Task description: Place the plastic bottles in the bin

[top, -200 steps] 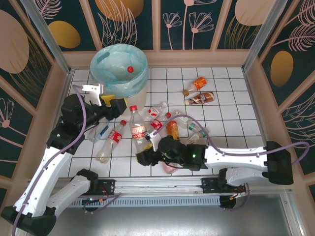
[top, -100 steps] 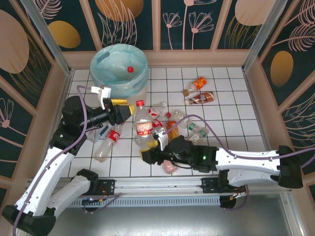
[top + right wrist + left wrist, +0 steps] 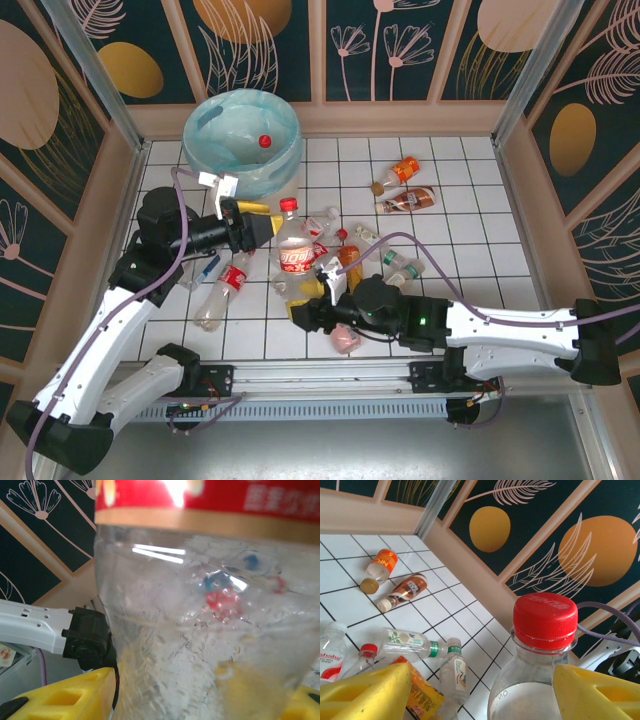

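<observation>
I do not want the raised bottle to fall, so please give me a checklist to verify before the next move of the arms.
1. Right gripper clamps the clear plastic bottle with a red label and red cap low on its body: ok.
2. Left gripper open, yellow fingers on either side of the bottle's shoulder: ok.
3. Left fingers touching the bottle: cannot tell.
4. Red cap in place, bottle cap-up: ok.
5. Round cream-white bin with a blue-green bag liner has room; a red-capped bottle lies inside: ok.
</observation>
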